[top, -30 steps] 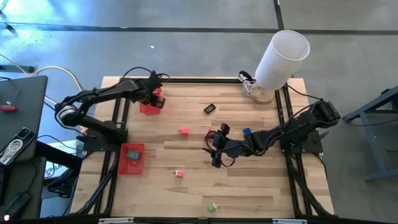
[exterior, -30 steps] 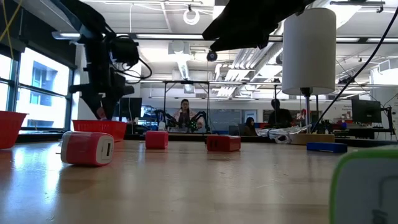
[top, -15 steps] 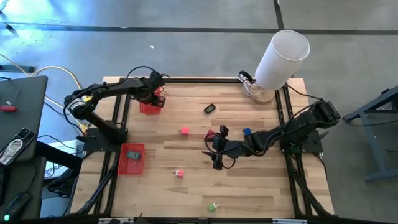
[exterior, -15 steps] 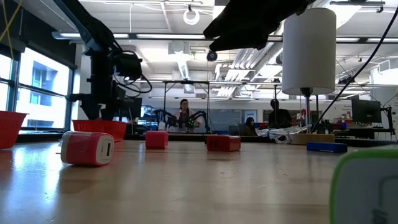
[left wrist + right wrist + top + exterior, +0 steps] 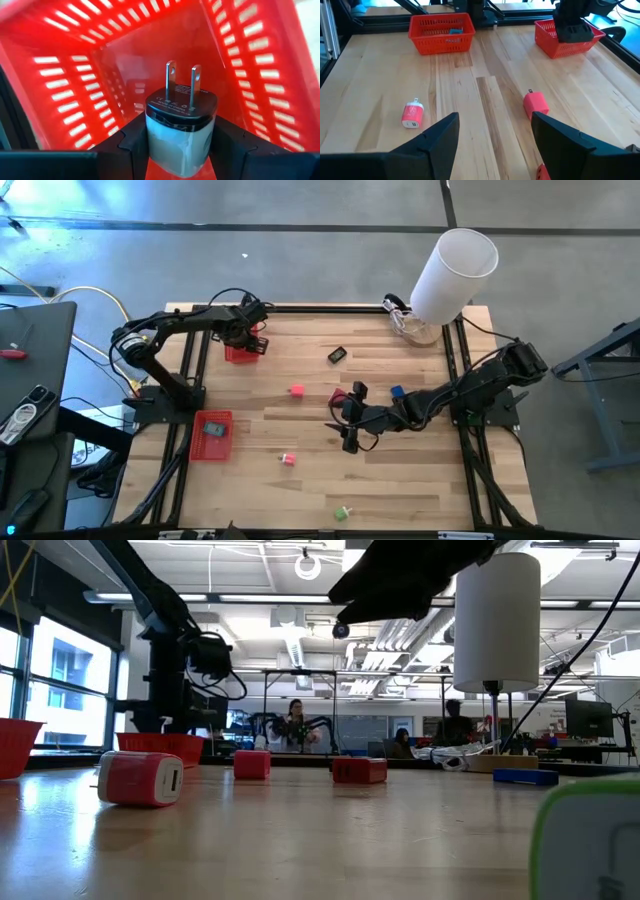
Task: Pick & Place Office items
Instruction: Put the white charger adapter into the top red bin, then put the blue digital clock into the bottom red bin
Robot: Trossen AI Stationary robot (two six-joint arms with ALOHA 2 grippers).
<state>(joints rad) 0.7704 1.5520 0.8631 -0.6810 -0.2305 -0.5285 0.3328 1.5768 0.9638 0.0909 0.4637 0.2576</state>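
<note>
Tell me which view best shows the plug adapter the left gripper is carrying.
The left wrist view: the black-and-white adapter is at the centre of the frame, prongs up, clamped between the left gripper's fingers over the red basket. The high view shows only the gripper above that basket; in the low and right wrist views the adapter cannot be made out.

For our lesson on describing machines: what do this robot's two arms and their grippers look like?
Both arms are dark, near-black jointed links, with black cables looping along them. The left arm and right arm rise from black bases on the table's black side rails. The left gripper has blocky matte-black fingers; the right gripper has two broad, angular dark fingers. No markings show.
</note>
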